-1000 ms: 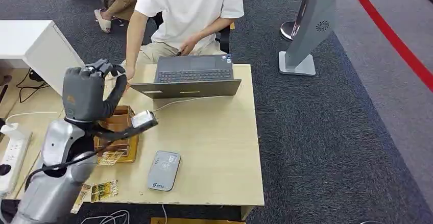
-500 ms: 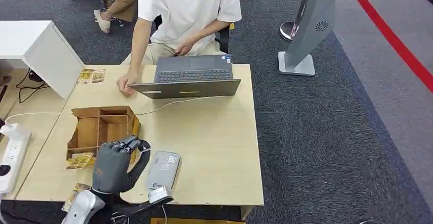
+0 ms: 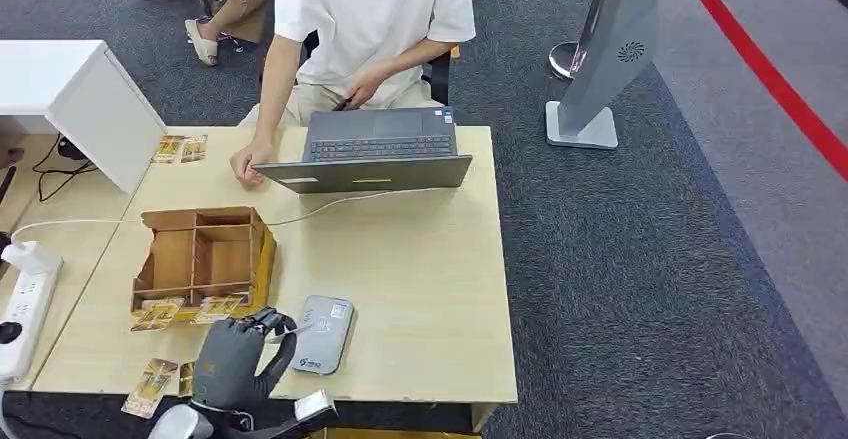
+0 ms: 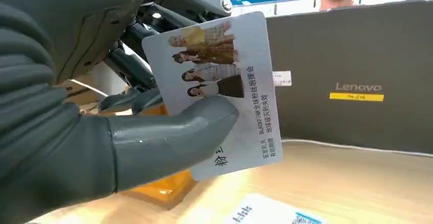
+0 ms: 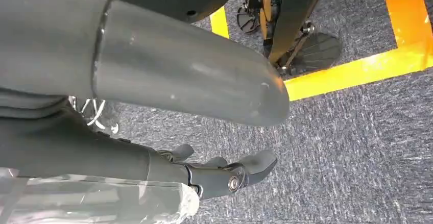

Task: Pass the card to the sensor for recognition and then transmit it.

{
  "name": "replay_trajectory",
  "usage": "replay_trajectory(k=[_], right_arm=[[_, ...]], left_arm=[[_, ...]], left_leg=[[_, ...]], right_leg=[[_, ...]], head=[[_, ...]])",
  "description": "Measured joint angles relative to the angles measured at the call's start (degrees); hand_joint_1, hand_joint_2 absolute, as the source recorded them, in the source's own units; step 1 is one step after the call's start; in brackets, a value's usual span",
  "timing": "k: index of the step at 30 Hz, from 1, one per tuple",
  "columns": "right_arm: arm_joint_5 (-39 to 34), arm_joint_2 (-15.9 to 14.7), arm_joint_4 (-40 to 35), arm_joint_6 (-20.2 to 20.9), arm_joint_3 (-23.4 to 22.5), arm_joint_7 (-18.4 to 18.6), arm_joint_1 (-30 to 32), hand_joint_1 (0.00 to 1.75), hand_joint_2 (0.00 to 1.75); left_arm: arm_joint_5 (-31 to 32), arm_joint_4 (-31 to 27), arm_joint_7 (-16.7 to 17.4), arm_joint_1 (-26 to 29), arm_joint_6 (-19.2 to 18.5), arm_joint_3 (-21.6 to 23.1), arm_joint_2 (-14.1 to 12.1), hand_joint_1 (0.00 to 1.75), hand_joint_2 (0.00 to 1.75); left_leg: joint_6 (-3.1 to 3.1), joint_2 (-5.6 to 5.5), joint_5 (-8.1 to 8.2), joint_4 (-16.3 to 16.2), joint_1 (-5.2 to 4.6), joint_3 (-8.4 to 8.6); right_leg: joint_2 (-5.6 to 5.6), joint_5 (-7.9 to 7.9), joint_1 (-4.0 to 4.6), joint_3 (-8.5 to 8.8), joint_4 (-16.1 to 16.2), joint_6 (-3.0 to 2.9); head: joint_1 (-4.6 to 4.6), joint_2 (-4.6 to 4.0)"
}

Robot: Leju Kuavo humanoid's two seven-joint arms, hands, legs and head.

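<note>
My left hand [image 3: 238,357] hovers low over the table's front edge, just left of the grey card sensor [image 3: 322,333]. In the left wrist view its thumb [image 4: 168,137] and fingers pinch a pale card [image 4: 224,81] printed with several people and Chinese text, held upright with its face to the camera. A corner of the sensor [image 4: 260,215] lies below the card. My right hand [image 5: 153,81] hangs beside my body over the carpet, its fingers [image 5: 230,175] apart and holding nothing.
A wooden compartment box [image 3: 200,249] stands left of centre with loose cards [image 3: 160,314] at its front, more cards [image 3: 150,384] at the front left corner. A person [image 3: 370,9] sits behind an open laptop [image 3: 375,159]. A power strip [image 3: 25,299] lies at the left.
My left hand came down from high over the wooden box to the table's front edge beside the sensor, then dropped a little lower. The box and the cards before it are uncovered.
</note>
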State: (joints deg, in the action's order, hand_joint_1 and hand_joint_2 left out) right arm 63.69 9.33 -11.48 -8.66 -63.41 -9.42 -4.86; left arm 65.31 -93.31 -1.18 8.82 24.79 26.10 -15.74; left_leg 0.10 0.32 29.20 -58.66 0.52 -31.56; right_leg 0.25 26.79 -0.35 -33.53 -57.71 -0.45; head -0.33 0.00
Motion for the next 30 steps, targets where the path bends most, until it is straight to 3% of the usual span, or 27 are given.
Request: replay_trajectory(k=[16,22,26,30], right_arm=[[0.87,0.00,0.00,0.00,0.00,0.22,-0.23,0.00,0.00],[2.08,0.00,0.00,0.00,0.09,0.59,-0.72,0.00,0.00],[2.91,0.02,0.02,-0.11,0.33,0.94,-1.07,0.00,0.00],[2.89,0.15,0.04,-0.35,0.44,1.03,-1.28,0.00,0.00]], left_arm=[[0.07,8.18,1.86,0.06,-2.16,0.04,2.38,1.75,1.75],[3.15,13.51,3.43,-2.16,3.35,0.04,3.56,1.75,1.75],[4.74,18.00,2.86,-3.54,9.18,-0.09,4.59,1.75,1.75],[5.14,20.28,1.62,-4.61,11.19,-0.46,5.51,1.75,1.75]], left_leg=[[0.00,0.00,0.00,0.00,0.00,0.01],[0.02,-0.01,-0.02,0.00,0.00,0.02],[0.02,-0.01,-0.03,-0.01,0.00,0.04],[0.02,-0.07,-0.04,-0.01,0.00,0.04]], right_leg=[[0.00,0.00,0.00,0.00,0.00,0.00],[-0.02,0.00,0.00,0.02,0.00,0.00],[-0.02,-0.01,0.00,0.03,0.00,0.00],[-0.06,-0.01,0.00,0.06,0.00,0.00]], head=[[0.02,0.00],[0.00,0.00],[0.00,0.00],[0.04,0.00]])
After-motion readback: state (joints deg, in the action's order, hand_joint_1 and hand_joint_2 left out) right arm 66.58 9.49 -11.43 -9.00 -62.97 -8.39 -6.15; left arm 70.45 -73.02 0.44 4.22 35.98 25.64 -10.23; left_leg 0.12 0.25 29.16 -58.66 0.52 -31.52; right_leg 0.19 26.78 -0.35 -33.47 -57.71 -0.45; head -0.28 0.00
